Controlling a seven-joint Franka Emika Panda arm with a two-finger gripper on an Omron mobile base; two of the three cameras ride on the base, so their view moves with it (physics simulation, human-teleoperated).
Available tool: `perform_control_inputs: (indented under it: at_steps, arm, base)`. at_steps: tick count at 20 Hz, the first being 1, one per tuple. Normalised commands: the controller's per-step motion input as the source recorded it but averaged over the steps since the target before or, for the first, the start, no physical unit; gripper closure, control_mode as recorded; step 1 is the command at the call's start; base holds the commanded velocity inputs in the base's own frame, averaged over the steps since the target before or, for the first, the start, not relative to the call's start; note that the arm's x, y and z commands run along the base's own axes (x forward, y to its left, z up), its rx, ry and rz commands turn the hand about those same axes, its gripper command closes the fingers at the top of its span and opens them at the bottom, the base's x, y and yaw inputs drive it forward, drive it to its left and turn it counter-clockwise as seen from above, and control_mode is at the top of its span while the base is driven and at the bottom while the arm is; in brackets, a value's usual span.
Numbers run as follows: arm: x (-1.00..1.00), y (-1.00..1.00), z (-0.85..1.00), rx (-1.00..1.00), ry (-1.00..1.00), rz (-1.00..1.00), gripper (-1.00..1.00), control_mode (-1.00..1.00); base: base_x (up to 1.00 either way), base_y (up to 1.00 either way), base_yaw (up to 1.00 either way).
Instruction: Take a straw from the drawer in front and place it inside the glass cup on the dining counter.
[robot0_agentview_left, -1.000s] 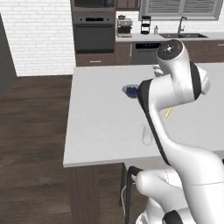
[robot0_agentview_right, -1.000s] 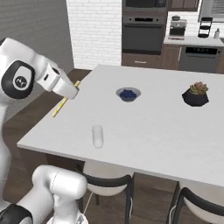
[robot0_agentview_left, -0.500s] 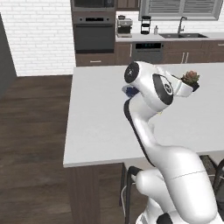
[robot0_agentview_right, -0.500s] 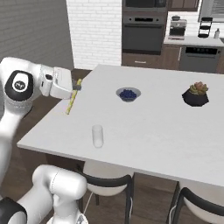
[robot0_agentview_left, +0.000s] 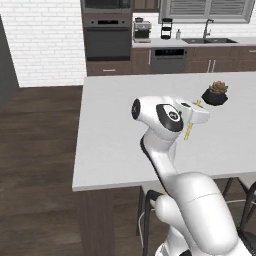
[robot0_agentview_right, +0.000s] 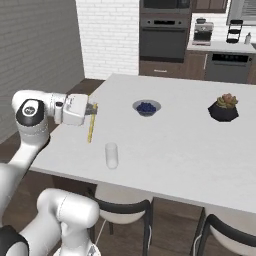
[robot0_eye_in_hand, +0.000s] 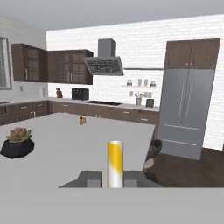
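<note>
My gripper (robot0_agentview_right: 93, 111) is shut on the straw (robot0_agentview_right: 91, 128), a thin yellow-and-white stick gripped near its upper end and hanging almost upright over the dining counter (robot0_agentview_right: 170, 145). The glass cup (robot0_agentview_right: 111, 155), small and clear, stands on the counter near its front edge, below and right of the straw, apart from it. In the left base view the gripper (robot0_agentview_left: 196, 114) holds the straw (robot0_agentview_left: 188, 132) out to the arm's right. In the hand view the straw (robot0_eye_in_hand: 115, 162) stands between the dark fingertips (robot0_eye_in_hand: 90, 178). The drawer is out of view.
A bowl of blue berries (robot0_agentview_right: 146, 107) sits mid-counter and a dark plant pot (robot0_agentview_right: 223, 109) further right, also seen as the pot (robot0_agentview_left: 215, 95). Dark chairs (robot0_agentview_right: 120, 212) are tucked under the counter's near edge. A steel fridge (robot0_eye_in_hand: 186, 116) stands beyond the counter's end.
The arm has swung the hand further over the counter, towards the glass cup's side. The straw, still gripped, has turned from slanted to nearly upright.
</note>
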Motion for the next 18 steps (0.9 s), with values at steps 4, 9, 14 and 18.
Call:
perform_control_inputs:
  at_steps: [4, 9, 14, 18]
  arm:
    - [0.54, 0.02, -0.24, -0.03, 0.06, -0.07, 1.0, -1.0]
    - [0.47, 0.07, -0.2, -0.02, 0.03, -0.05, 1.0, -1.0]
    - [0.41, 0.01, -0.27, -0.03, 0.05, -0.08, 1.0, -1.0]
    - [0.38, 0.0, -0.26, -0.03, 0.04, -0.09, 1.0, -1.0]
  base:
    - [0.0, 0.0, 0.0]
    - [0.0, 0.0, 0.0]
    - [0.0, 0.0, 0.0]
    - [0.0, 0.0, 0.0]
